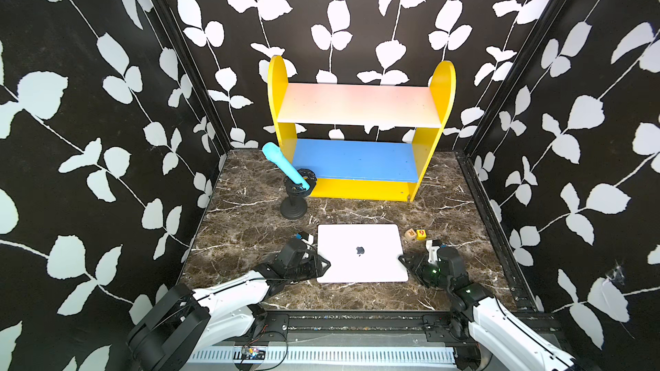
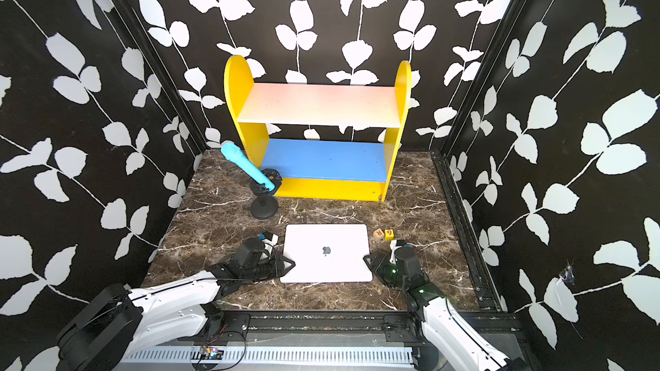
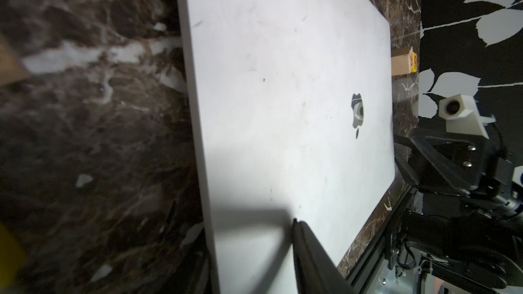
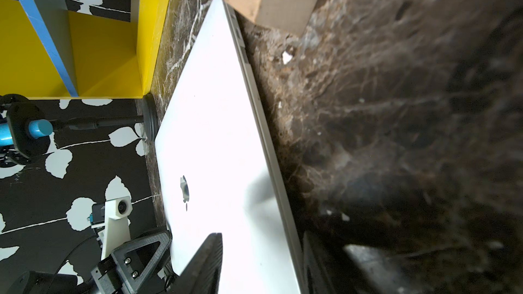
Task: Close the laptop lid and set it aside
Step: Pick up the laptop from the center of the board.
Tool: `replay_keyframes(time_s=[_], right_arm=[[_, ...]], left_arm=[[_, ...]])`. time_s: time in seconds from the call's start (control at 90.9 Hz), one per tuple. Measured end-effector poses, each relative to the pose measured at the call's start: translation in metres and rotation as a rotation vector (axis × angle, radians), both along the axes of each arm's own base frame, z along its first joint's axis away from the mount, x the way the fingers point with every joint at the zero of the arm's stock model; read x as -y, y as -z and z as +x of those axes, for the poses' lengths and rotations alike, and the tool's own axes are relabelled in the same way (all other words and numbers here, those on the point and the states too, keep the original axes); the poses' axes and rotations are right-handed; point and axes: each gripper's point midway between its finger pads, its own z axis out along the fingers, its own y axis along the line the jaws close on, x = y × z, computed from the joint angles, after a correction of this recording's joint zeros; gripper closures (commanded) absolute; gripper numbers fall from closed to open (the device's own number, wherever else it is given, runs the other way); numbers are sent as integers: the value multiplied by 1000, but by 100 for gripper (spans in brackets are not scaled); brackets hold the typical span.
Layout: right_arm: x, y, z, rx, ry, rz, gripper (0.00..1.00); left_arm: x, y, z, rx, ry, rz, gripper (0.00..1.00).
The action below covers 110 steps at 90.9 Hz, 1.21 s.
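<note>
The silver-white laptop (image 1: 360,255) (image 2: 326,253) lies flat on the marble table with its lid (image 3: 283,94) (image 4: 215,151) down and the dark apple logo facing up. My left gripper (image 1: 323,265) (image 2: 289,265) is at its left edge. In the left wrist view one dark finger (image 3: 305,250) lies over the lid and the other is hidden. My right gripper (image 1: 403,258) (image 2: 368,258) (image 4: 261,234) straddles the right edge. One of its fingers (image 4: 206,258) hovers just over the lid and the other sits low beside the edge, so the jaws stand open around it.
A yellow shelf unit (image 1: 360,189) with a blue lower board and a pale upper board stands at the back. A blue microphone (image 1: 284,164) leans in a black stand (image 1: 294,208) behind the laptop's left corner. Two small letter blocks (image 1: 416,234) lie by its far right corner.
</note>
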Motion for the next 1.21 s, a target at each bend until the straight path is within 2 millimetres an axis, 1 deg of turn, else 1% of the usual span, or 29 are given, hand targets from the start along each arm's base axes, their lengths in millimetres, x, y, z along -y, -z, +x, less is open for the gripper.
replay_keyframes(time_s=[0.275,0.517,0.583,0.715,0.814,0.957,1.21], right_arm=[[3,2,1,2,17,-15,51],[7,2,5,16,39,-30,50],[7,2,6,18,41,-31,49],[7,1,6,20,41,-29,47],[6,1,7,21,39,-28,45],[4,0,6,21,26,-18,42],[-7,-5,0,13,-35,26,29]], left_arm=[[2,-3,-2,-29,-26,-44,70],[7,-18,6,5,-57,-113,79],[8,-25,9,25,-64,-132,84],[11,-39,15,74,-79,-172,95],[13,-52,20,111,-85,-212,100],[18,-74,23,162,-81,-283,100],[21,-105,23,228,-79,-379,100]])
